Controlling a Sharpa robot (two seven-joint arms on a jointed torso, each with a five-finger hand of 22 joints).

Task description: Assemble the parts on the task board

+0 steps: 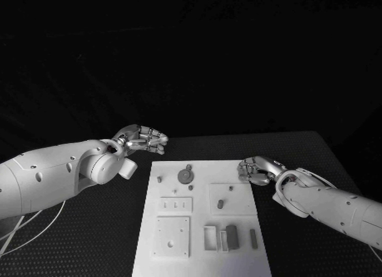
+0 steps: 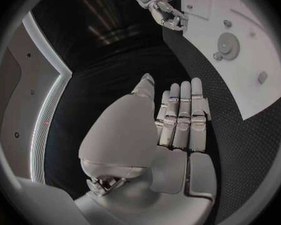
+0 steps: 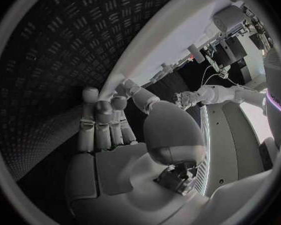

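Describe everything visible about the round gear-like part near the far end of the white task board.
The round grey gear-like part lies flat on the white task board, near its far end and toward the robot's left side. In the left wrist view its rim looks finely toothed, with a raised hub at the centre. A small peg-like piece stands just beyond it. It looks like matt plastic or metal; which one cannot be told. Nothing touches it: the left hand hangs off the board and the right hand sits at the board's far right edge.
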